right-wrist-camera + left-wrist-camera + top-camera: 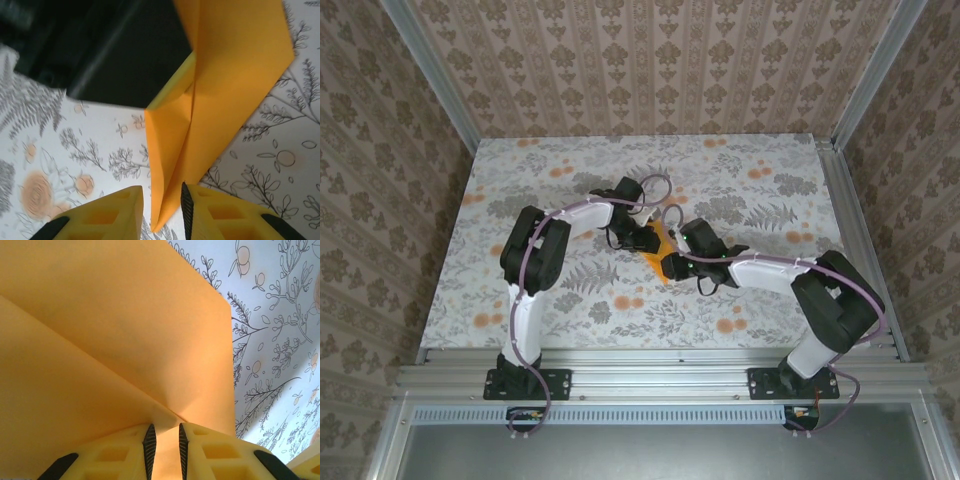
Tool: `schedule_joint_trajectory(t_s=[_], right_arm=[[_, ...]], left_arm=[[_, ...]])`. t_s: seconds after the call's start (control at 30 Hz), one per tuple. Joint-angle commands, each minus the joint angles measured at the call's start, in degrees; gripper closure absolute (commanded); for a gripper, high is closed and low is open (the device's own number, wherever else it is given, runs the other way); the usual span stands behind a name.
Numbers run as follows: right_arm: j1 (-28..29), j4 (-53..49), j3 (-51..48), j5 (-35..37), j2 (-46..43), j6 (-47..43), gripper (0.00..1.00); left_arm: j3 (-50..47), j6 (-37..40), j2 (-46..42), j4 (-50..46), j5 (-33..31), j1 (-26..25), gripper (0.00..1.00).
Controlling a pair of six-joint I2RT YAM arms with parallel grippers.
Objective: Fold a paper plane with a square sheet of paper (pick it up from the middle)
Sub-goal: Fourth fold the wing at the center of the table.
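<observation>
Two ribbed yellow left fingers (215,455) stand slightly apart over smooth, sharply creased orange paper (110,340).

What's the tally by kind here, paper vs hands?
orange paper sheet, creased: 1
hands: 2 (left hand, right hand)
Total: 3

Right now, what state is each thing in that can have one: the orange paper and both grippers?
folded orange paper: creased into overlapping flaps with one pointed end, not yet a finished dart.
left gripper: slightly open at the paper where a crease runs down to its pads.
right gripper: slightly open, with the paper's pointed tip between its fingers and a gap on one side.
</observation>
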Motion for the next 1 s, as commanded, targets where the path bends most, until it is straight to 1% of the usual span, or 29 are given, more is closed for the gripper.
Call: schedule_joint_trajectory(t_s=[0.0, 0.17, 0.43, 0.8, 0.97], right_arm=[[-1.8, 4.1, -0.1, -6.8, 1.6, 7.0, 0.73], [-4.3, 5.6, 0.4, -9.3, 4.7, 11.7, 0.76], [-5.1, 8.8, 1.7, -14.1, 9.6, 15.3, 0.78], [-5.0, 12.0, 2.0, -17.1, 12.9, 17.1, 0.79], [-5.0, 12.9, 1.8, -18.0, 13.1, 17.2, 0.80]], left_arm=[[-2.0, 1.6, 1.6, -1.1, -2.6, 0.5, 0.76], [-2.8, 1.2, 1.3, -0.3, -1.9, 1.1, 0.76], [-2.9, 1.1, 1.2, -0.4, -1.8, 1.3, 0.77], [-3.5, 0.9, 1.7, -0.1, -1.8, 1.5, 0.77], [-3.9, 0.9, 1.9, 0.0, -1.8, 1.6, 0.77]])
